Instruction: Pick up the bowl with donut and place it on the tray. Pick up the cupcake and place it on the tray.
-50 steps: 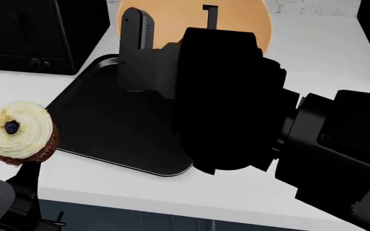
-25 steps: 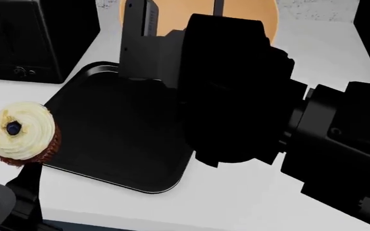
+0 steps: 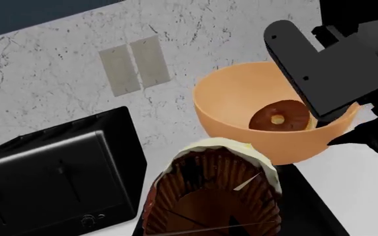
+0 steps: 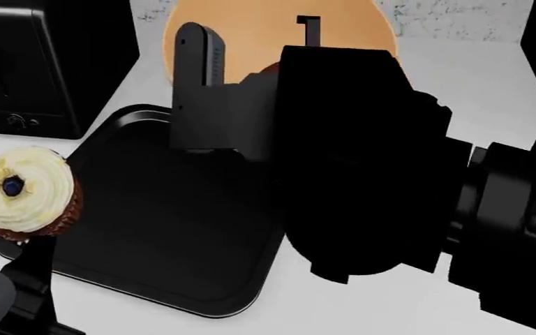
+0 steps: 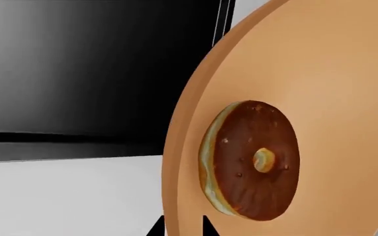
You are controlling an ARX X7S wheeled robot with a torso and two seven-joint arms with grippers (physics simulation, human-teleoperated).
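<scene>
The peach-orange bowl (image 4: 249, 28) is tilted and held at the far end of the black tray (image 4: 156, 230). My right gripper (image 4: 249, 49) is shut on its rim, one finger (image 4: 198, 70) outside and one inside. The right wrist view shows the rim (image 5: 179, 196) between the fingertips and the chocolate donut (image 5: 255, 160) lying against the bowl's inner wall. My left gripper (image 3: 208, 231) is shut on the cupcake (image 4: 21, 192) and holds it over the tray's left edge. The left wrist view shows the ridged wrapper (image 3: 215, 196), the bowl (image 3: 241, 108) and the donut (image 3: 279, 117) beyond it.
A black boxy toaster (image 4: 35, 63) stands on the white counter (image 4: 491, 91) at the far left, close to the tray; it also shows in the left wrist view (image 3: 57, 177). My bulky right arm (image 4: 370, 181) covers the tray's right side. The marble wall (image 3: 64, 93) is behind.
The head view has shifted, and the tray now sits lower and nearer. The cupcake is still at the tray's left edge. The bowl stays gripped at the tray's far end.
</scene>
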